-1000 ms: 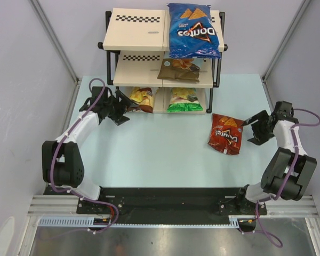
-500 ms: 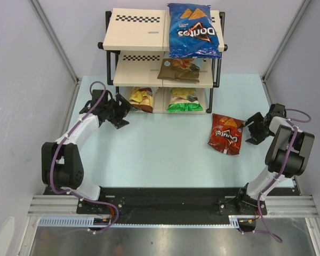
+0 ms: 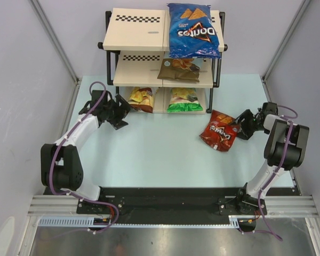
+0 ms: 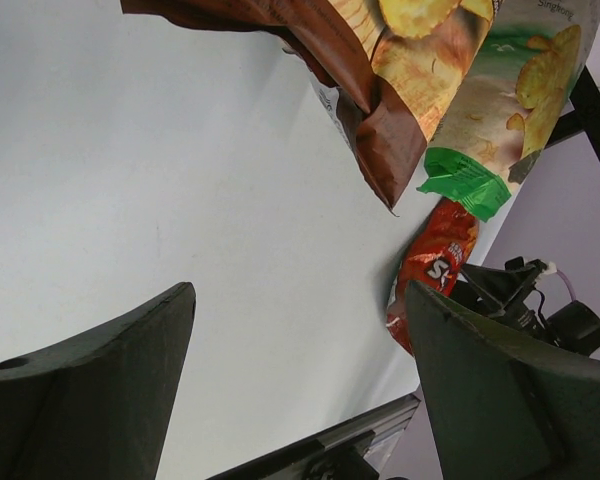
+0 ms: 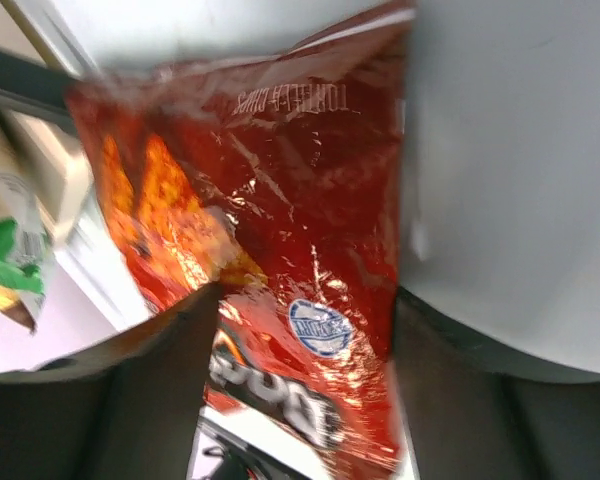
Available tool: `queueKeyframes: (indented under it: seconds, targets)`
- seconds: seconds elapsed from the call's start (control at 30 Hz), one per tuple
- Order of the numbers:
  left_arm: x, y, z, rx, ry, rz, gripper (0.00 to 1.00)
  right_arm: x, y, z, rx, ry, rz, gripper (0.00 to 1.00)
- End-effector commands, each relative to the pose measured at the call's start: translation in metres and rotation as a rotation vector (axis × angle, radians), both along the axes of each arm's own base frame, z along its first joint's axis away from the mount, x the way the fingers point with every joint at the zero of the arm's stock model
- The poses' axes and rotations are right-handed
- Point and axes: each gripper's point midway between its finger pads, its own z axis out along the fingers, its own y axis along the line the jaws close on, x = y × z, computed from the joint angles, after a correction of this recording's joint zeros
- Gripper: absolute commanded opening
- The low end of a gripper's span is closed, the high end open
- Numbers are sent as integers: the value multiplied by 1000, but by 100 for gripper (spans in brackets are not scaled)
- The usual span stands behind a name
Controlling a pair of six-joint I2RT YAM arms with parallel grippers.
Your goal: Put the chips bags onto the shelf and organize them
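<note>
The red Doritos bag [image 3: 217, 132] lies on the table [image 3: 160, 160], in front of the shelf [image 3: 133, 32] and off to its right. The right gripper [image 3: 238, 126] has a jaw on either side of the bag's near end, but I cannot tell if they pinch it yet. A hold that shallow on glossy film could slip, or the sagging bag could snag the shelf's post.

The left gripper [image 3: 124, 113] hangs wide open and empty by the small brown-red Chuba bag [image 3: 141, 97].

I count five bags. Four are shelved: the brown-red Chuba, the green-white Chuba Cassava [image 3: 184, 100], a plain brown bag [image 3: 178, 69] and the blue Doritos [image 3: 194, 32]. There is one three-tier shelf and two grippers.
</note>
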Motion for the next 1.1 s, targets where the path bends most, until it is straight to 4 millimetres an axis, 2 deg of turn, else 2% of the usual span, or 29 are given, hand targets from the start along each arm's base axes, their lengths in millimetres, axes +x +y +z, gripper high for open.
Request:
queueKeyframes:
  seconds: [0.0, 0.03, 0.1, 0.13, 0.23, 0.33, 0.37, 0.43, 0.5, 0.53, 0.57, 0.6, 0.67, 0.7, 0.73, 0.77, 0.9, 0.97, 1.07]
  targets:
    - [-3, -3, 7, 3, -26, -34, 90, -12, 24, -9, 24, 46, 86, 60]
    - [-4, -3, 8, 2, -28, -35, 89, -15, 26, -4, 24, 47, 91, 46]
    - [-6, -5, 7, -3, -25, -41, 90, -18, 30, 2, 29, 53, 93, 35]
    - [-7, -7, 6, -7, -25, -44, 89, -20, 32, 4, 28, 54, 93, 24]
    - [-11, -17, 7, -38, -26, -70, 90, -21, 38, 19, 50, 43, 65, 9]
    - [-16, -37, 9, -84, -41, -137, 89, -24, 42, 34, 52, 43, -2, 1]
    - [-20, -47, 5, -95, -30, -172, 89, -27, 46, 45, 47, 24, -13, 0]
    - [-26, -66, 7, -141, -29, -243, 90, -31, 47, 51, 36, 54, -103, 0]
    - [-40, -88, -5, -184, 22, -299, 91, -37, 57, 60, 28, 50, -135, 0]
    - [-44, -100, -2, -227, 11, -341, 92, -39, 56, 60, 20, 70, -173, 0]
    - [-49, -107, -4, -254, 15, -363, 93, -43, 63, 58, 17, 92, -173, 0]
    - [-62, -115, -16, -297, 73, -368, 93, -51, 65, 53, 13, 135, -182, 0]
    - [-69, -129, -13, -370, 51, -403, 94, -57, 67, 46, -5, 182, -214, 0]
    - [-76, -133, -22, -417, 97, -377, 94, -61, 73, 42, -10, 201, -204, 0]
    - [-76, -141, -13, -468, 55, -412, 94, -64, 74, 39, -22, 211, -213, 0]
    - [-84, -152, -17, -504, 109, -413, 94, -65, 76, 38, -19, 219, -230, 0]
    - [-106, -175, -27, -527, 174, -448, 95, -83, 92, 25, -13, 291, -275, 0]
    - [-110, -182, -26, -550, 181, -454, 95, -97, 108, 14, -6, 335, -262, 0]
    - [-116, -196, -32, -599, 212, -446, 95, -107, 129, 5, 6, 363, -239, 0]
